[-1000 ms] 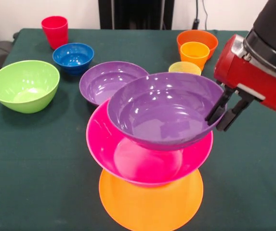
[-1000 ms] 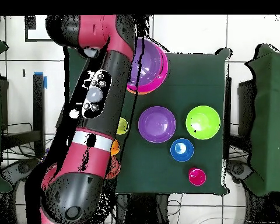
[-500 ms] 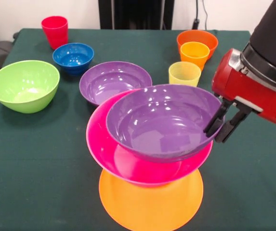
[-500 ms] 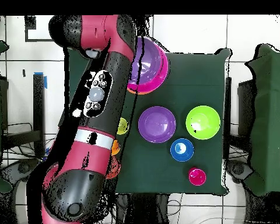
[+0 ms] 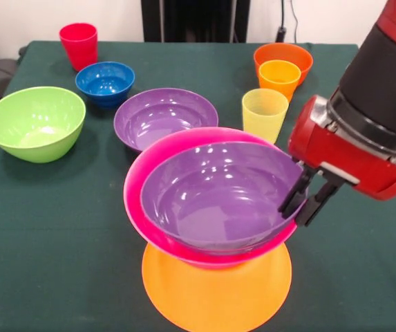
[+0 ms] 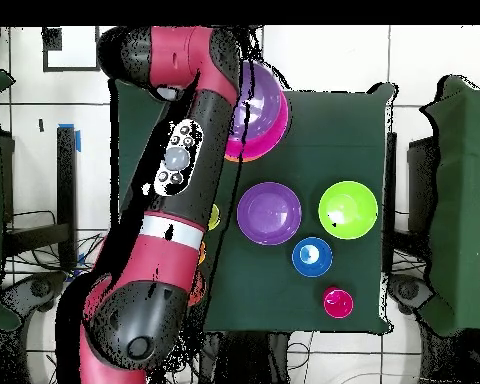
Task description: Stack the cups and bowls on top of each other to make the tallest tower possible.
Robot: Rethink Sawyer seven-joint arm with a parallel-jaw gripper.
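Hand [image 5: 301, 204] clamped on purple bowl [image 5: 211, 197] rim, inside pink bowl [image 5: 157, 155].

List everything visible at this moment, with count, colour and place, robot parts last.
Tower: one; orange bowl as base, pink bowl on it, purple bowl nested on top; front view, near edge.
Second purple bowl: one; loose, mid-table behind the tower.
Lime green bowl: one; left side.
Blue bowl: one; far left.
Red cup: one; far left corner.
Translucent yellow cup: one; right of the second purple bowl.
Orange-yellow cup: one; in front of the red-orange bowl, far right.
Table: one; dark green cloth.
Arm: one; red and black.
Gripper: one; black, shut on the top purple bowl's right rim.
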